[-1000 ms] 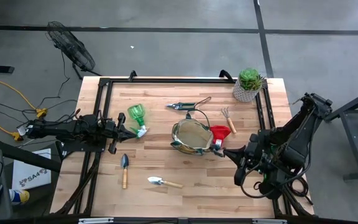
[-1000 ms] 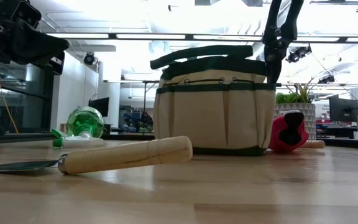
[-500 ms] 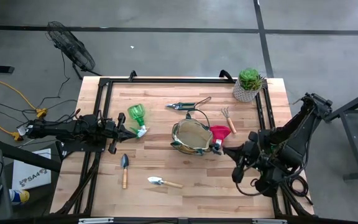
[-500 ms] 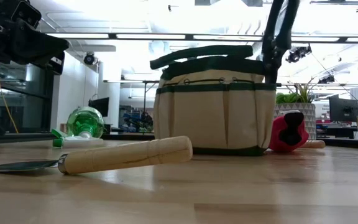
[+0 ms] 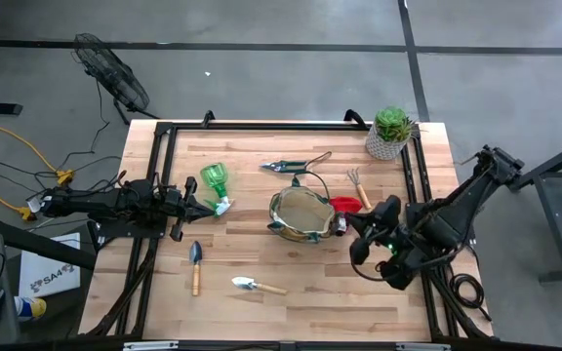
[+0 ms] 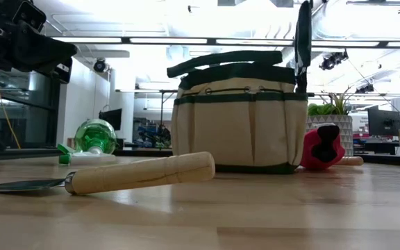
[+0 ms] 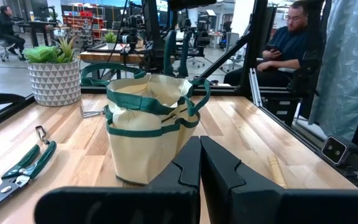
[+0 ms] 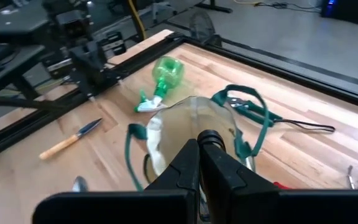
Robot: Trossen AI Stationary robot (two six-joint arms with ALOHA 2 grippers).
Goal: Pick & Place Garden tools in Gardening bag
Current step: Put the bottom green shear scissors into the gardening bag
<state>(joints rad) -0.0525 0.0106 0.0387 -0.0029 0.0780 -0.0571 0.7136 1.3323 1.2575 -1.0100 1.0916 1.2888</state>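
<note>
The gardening bag (image 5: 303, 214) stands upright and open-topped at the table's middle, with a red item (image 5: 345, 204) lying on the table against its right side. Around it lie a green spray bottle (image 5: 215, 184), pruners (image 5: 291, 164), a small hand rake (image 5: 359, 185) and two wooden-handled trowels (image 5: 195, 264) (image 5: 258, 286). My right gripper (image 5: 351, 232) is shut and hovers just right of the bag's rim, above the table. In the right wrist view its fingers (image 8: 201, 144) slant down over the bag (image 8: 191, 124). My left gripper (image 5: 209, 205) waits shut at the table's left, beside the spray bottle.
A green succulent in a pale pot (image 5: 390, 132) stands at the far right corner. A black frame (image 5: 164, 132) runs along the table's edges. Bare wood lies along the near edge right of the trowels. A seated person (image 7: 291, 43) shows beyond the table in the left wrist view.
My right gripper has swung toward the table's far side and closed in on the bag's right side, turning as it went. It has stayed shut. The bag and the tools have kept their places.
</note>
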